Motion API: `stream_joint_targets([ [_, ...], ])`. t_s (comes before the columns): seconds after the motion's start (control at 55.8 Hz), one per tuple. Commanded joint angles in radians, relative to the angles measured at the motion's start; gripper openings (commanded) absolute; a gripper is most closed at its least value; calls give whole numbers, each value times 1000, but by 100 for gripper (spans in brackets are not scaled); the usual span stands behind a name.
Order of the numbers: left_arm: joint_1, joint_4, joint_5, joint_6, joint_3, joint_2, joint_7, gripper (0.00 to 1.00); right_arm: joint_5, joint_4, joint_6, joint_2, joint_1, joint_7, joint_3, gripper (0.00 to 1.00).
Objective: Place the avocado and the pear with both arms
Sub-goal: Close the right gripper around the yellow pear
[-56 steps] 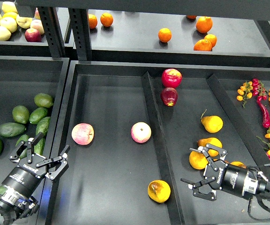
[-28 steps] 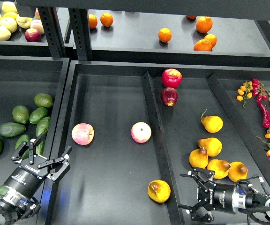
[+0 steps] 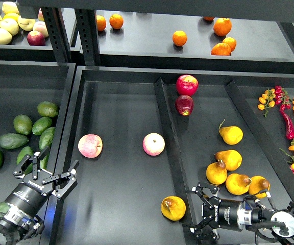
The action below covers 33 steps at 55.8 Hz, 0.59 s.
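Right arm pulls back and left; left arm stays still.
Right gripper [image 3: 197, 212], fingers spread, is no longer over the cluster of pears [image 3: 233, 171]; it now sits low beside the divider [image 3: 173, 153], just right of the pear [image 3: 173, 207] in the centre bin. All four clustered pears are uncovered. Left gripper [image 3: 46, 168], also spread, stays by the avocados [image 3: 27, 133].

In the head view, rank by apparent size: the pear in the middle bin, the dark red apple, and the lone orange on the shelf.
Largest to smallest:
1. pear, though nearest the camera
2. dark red apple
3. orange, though farthest back
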Motion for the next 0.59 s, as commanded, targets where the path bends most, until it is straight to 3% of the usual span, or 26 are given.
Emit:
stream_joint_targets([
  [0.0, 0, 0, 0, 0, 1, 0, 0, 99, -13, -20, 0, 26, 3, 0, 0, 100],
  [0.573, 1, 8, 0, 0, 3, 0, 0, 99, -13, -113, 0, 113, 30, 0, 15, 86],
])
